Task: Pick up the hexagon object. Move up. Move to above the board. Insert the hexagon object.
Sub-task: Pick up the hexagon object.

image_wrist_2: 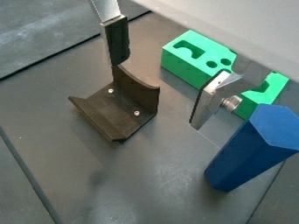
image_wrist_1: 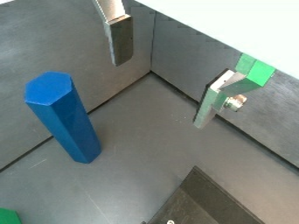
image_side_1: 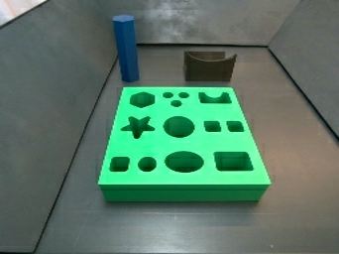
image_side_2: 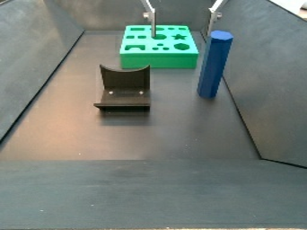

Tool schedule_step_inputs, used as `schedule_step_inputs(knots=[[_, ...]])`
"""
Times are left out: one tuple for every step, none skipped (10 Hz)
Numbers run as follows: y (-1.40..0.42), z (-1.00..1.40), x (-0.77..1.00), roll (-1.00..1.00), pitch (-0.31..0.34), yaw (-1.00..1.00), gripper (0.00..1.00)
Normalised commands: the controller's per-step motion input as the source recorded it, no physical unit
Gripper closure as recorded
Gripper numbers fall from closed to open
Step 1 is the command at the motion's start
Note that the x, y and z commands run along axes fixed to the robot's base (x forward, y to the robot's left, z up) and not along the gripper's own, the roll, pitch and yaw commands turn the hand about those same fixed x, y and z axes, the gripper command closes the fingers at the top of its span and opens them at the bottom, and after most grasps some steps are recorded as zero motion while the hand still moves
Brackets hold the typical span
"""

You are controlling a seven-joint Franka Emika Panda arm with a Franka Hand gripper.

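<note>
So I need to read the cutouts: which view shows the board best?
A side view: the board lies whole, every cutout open. The side view opposite shows it small and far, under the claw. Wrist views catch only corners.

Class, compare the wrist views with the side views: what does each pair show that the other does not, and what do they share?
Wrist views only: the end effector close up, open and empty, its fingers apart from the blue hexagon object, whose hexagonal top shows. Side views only: the whole green board with its star, round and square cutouts. Shared: the hexagon object standing upright on the floor, untouched, the dark brown notched block, and at least part of the board.
</note>
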Motion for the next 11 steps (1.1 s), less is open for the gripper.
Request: schedule_step_inputs(knots=[[-0.08, 0.00, -0.42, 0.00, -0.046, 0.00, 0.00], [-0.27, -0.13, -0.94, -0.01, -0.136, 0.00, 0.00], [-0.25, -0.04, -0.85, -0.01, -0.144, 0.00, 0.00], [-0.25, 0.00, -0.84, 0.00, -0.147, 0.00, 0.00], [-0.22, -0.02, -0.57, -0.04, -0.193, 0.03, 0.00], [-0.35, -0.23, -0.66, 0.00, -0.269, 0.08, 0.00], [-0.38, -0.31, -0.54, 0.03, -0.307, 0.16, 0.00], [-0.35, -0.33, -0.43, 0.02, -0.300, 0.20, 0.00], [-0.33, -0.31, -0.35, 0.03, -0.271, 0.23, 0.00], [-0.29, -0.29, -0.40, 0.05, -0.264, 0.22, 0.00], [-0.27, -0.27, -0.22, 0.03, -0.247, 0.21, 0.00]])
